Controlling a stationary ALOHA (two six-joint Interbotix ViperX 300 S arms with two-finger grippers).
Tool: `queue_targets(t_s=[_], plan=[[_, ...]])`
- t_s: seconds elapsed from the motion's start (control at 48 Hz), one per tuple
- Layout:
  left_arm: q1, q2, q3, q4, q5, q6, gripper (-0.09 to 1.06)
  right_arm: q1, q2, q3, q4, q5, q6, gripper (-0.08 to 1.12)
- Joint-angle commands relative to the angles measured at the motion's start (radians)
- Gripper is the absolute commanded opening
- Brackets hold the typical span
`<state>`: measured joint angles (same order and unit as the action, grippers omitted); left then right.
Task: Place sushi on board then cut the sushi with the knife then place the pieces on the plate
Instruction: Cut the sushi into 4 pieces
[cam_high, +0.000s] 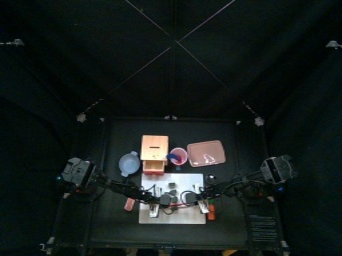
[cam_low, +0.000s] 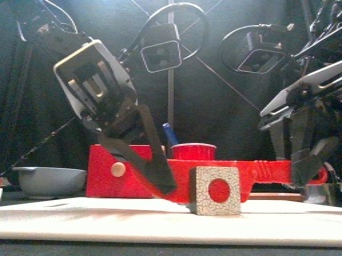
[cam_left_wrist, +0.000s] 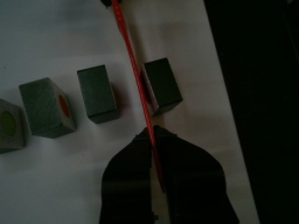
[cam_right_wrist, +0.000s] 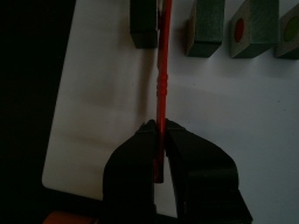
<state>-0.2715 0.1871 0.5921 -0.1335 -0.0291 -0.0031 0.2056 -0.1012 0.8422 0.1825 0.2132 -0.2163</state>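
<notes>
**1. Workpiece.** The sushi roll (cam_left_wrist: 100, 94) lies on the white cutting board (cam_left_wrist: 70, 39) as four dark green blocks in one row. In the left wrist view the row's long axis runs left to right across the frame. Three blocks sit at left and centre with narrow gaps between them. The end block (cam_left_wrist: 165, 83) sits at centre right, near the board's edge.

**2. Governing relation.** The red knife (cam_left_wrist: 132, 61) runs from bottom centre to the upper edge of the frame, crosswise to the row. It stands in the gap between the end block and its neighbour, against the end block's side. The right wrist view shows the same layout mirrored: end block at upper left, the other three at upper right, knife between. Judgement: all four blocks appear separated, so cutting looks nearly complete. Any further cut would lie toward frame left in the left wrist view.

**3. Grippers.** The left gripper (cam_left_wrist: 149, 131) is clenched, with the knife's red line emerging from the seam of its jaws. The right gripper (cam_right_wrist: 160, 124) is likewise clenched on a red knife shaft. Both grip one knife by opposite ends. The left arm is clearly nearer the row.

**4. Destination.** In the top view the pink tray (cam_high: 207, 152) lies to the upper right of the board, apart from the blocks.
</notes>
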Motion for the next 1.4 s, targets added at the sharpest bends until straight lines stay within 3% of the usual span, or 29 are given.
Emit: queue_targets(t_s=[0.021, 0.125, 0.396, 0.521, 0.708, 0.812, 0.896, 1.083, 1.25, 1.396], plan=[[0.018, -0.06, -0.009, 0.012, -0.003, 0.005, 0.39, -0.011, -0.054, -0.021, -0.017, 0.015, -0.006, 0.42], [0.034, -0.069, -0.002, 0.012, -0.003, 0.005, 0.46, -0.021, -0.067, -0.021, -0.025, 0.028, -0.006, 0.42], [0.032, -0.08, -0.008, 0.009, -0.003, 0.003, 0.75, -0.041, -0.083, -0.032, -0.032, 0.072, -0.006, 0.42], [0.028, -0.084, -0.005, -0.003, -0.002, 0.003, 0.79, -0.06, -0.115, -0.048, -0.029, 0.121, -0.006, 0.42], [0.034, -0.137, 0.015, 0.002, -0.002, 0.005, 0.79, -0.077, -0.206, -0.044, -0.011, 0.178, -0.003, 0.42], [0.051, -0.178, 0.041, 0.02, -0.005, 0.005, 0.79, -0.115, -0.273, -0.034, 0.028, 0.225, -0.003, 0.42], [0.083, -0.21, 0.077, 0.041, -0.014, 0.005, 0.79, -0.15, -0.324, -0.02, 0.072, 0.272, -0.002, 0.42], [0.13, -0.244, 0.132, 0.066, -0.074, 0.006, 0.79, -0.218, -0.433, 0.041, 0.284, 0.368, 0.005, 0.42], [0.158, -0.249, 0.147, 0.135, -0.104, 0.008, 0.79, -0.272, -0.512, 0.118, 0.549, 0.377, 0.005, 0.42], [0.181, -0.249, 0.152, 0.175, -0.107, 0.006, 0.78, -0.293, -0.528, 0.195, 0.647, 0.39, 0.02, 0.43]])
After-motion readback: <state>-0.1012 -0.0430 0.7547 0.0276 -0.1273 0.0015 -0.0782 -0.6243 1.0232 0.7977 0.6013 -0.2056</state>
